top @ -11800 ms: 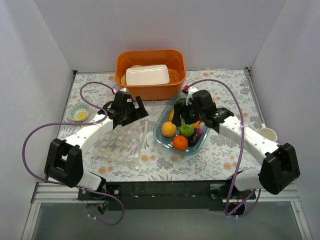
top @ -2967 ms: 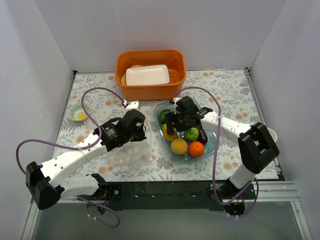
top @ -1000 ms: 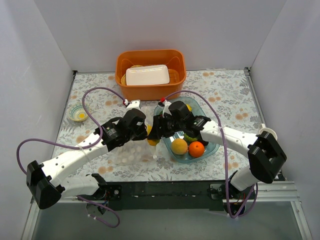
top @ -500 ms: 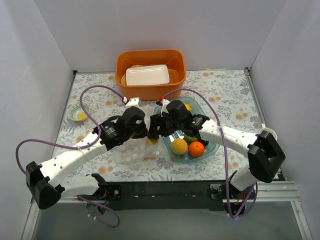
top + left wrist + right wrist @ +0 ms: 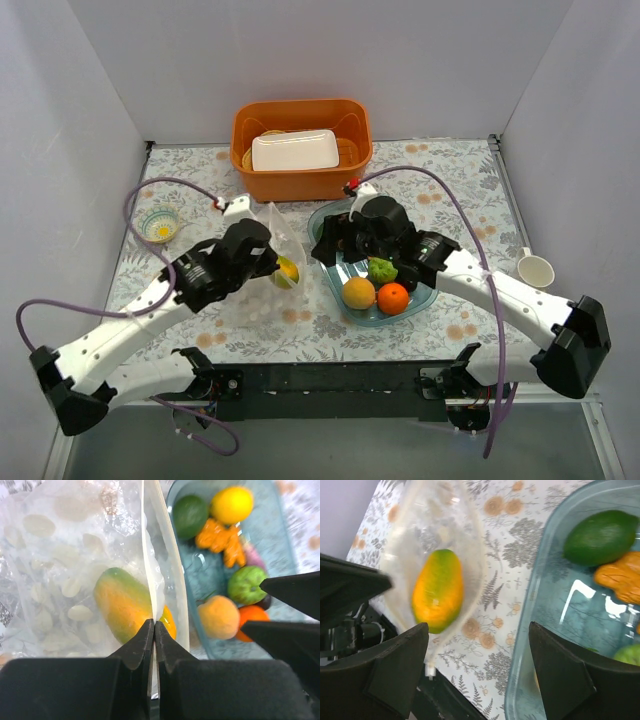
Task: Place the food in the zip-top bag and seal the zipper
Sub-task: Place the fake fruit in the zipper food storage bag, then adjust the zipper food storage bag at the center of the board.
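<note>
The zip-top bag (image 5: 250, 295) stands clear and crinkly at centre left. My left gripper (image 5: 268, 258) is shut on its mouth, the jaws pinching the whitish zipper (image 5: 150, 580). One piece of food, a yellow-green mango (image 5: 122, 605), lies inside the bag (image 5: 437, 590). To its right my right gripper (image 5: 330, 245) hangs open and empty over the left rim of the blue tray (image 5: 372, 320), its fingers (image 5: 400, 665) spread wide. In the tray lie a yellowish-orange fruit (image 5: 358, 292), an orange (image 5: 393, 297), a green fruit (image 5: 380, 268), a lemon (image 5: 231, 504) and a dark green fruit (image 5: 602, 536).
An orange basin (image 5: 300, 180) holding a white tray (image 5: 294, 150) stands at the back centre. At far left sits a small patterned bowl (image 5: 158, 225), and near the right edge a white cup (image 5: 533, 268). White walls close in three sides.
My right gripper opened, left the mango in the bag and drew back right toward the tray. The left arm shifted left and lifted the bag's mouth.
</note>
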`<state>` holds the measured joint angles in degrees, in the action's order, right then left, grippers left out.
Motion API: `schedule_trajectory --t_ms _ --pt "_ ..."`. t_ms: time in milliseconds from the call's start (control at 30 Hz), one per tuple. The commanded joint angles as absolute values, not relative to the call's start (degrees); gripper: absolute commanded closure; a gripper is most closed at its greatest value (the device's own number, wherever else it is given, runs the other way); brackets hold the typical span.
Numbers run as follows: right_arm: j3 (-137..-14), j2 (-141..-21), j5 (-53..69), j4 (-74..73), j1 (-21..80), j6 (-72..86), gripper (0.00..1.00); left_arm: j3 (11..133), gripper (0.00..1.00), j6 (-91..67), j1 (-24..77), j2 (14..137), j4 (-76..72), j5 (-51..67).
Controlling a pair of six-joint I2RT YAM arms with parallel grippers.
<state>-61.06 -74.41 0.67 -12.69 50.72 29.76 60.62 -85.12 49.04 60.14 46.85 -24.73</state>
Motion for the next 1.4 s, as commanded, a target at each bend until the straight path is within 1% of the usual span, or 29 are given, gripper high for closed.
schedule_trajectory --t_ms 0,67,133,300,533,667,800,933,1000,1033,1067,1133,1167,1233,1267,1300,1367 --pt "-58.8 -70.6 -8.7 -19.8 49.2 28.6 0.1 58.8 1.0 -84.7 48.8 49.5 42.9 -29.5" --pt "-57.7 -70.1 -7.8 -19.3 48.9 28.6 0.1 60.3 1.0 -85.2 48.7 51.7 44.6 -28.4" --pt "-56.6 -70.6 -3.4 -16.1 48.8 28.6 0.1 61.2 1.0 -85.4 48.7 54.1 46.8 -25.9" --pt "-57.4 -73.6 4.8 -9.6 48.8 30.3 0.11 60.5 1.0 -84.6 48.7 56.2 44.9 -23.7" --pt "-60.4 -75.5 7.3 -6.6 48.8 31.2 0.12 60.8 1.0 -83.3 48.7 56.3 44.7 -23.9" --pt "-61.9 -79.5 8.9 -7.3 48.8 31.0 0.12 60.9 1.0 -83.5 48.7 55.9 44.6 -23.6" --pt "-61.5 -81.7 11.8 -2.2 48.8 31.7 0.13 60.8 1.0 -83.4 48.7 55.2 44.6 -23.3" --pt "-63.5 -85.2 12.3 -2.0 48.8 31.3 0.15 60.9 1.0 -83.3 48.7 55.2 44.9 -22.8" --pt "-64.2 -87.3 12.9 -2.1 48.7 31.1 0.24 61.0 1.0 -83.3 48.7 55.1 44.8 -22.5" --pt "-64.7 -87.8 13.7 -1.2 48.7 30.9 0.34 61.0 1.0 -83.2 48.6 54.9 44.8 -22.5" --pt "-64.9 -88.8 15.6 -0.5 48.8 30.7 0.59 61.1 1.0 -83.3 48.7 54.8 44.9 -22.4" --pt "-66.6 -89.2 16.8 -0.7 48.7 30.3 0.83 61.6 1.0 -83.1 48.7 54.7 45.3 -23.2" --pt "-67.5 -88.9 16.1 -1.7 48.8 30.3 0.98 62.3 1.0 -83.0 48.7 54.7 47.1 -24.4" --pt "-70.3 -87.5 14.4 -4.6 49.0 29.3 0.99 67.4 1.0 -85.6 48.7 55.3 52.1 -28.7" --pt "-70.8 -85.3 11.7 -6.1 49.1 29.0 0.99 69.7 1.0 -86.4 48.6 55.8 57.4 -33.7" --pt "-71.0 -83.9 10.1 -6.6 49.4 28.8 0.99 74.4 1.0 -87.4 48.6 56.6 60.0 -35.8" --pt "-71.2 -81.0 6.7 -7.8 49.4 28.6 0.99 78.2 1.0 -88.9 48.5 57.3 65.9 -41.0"
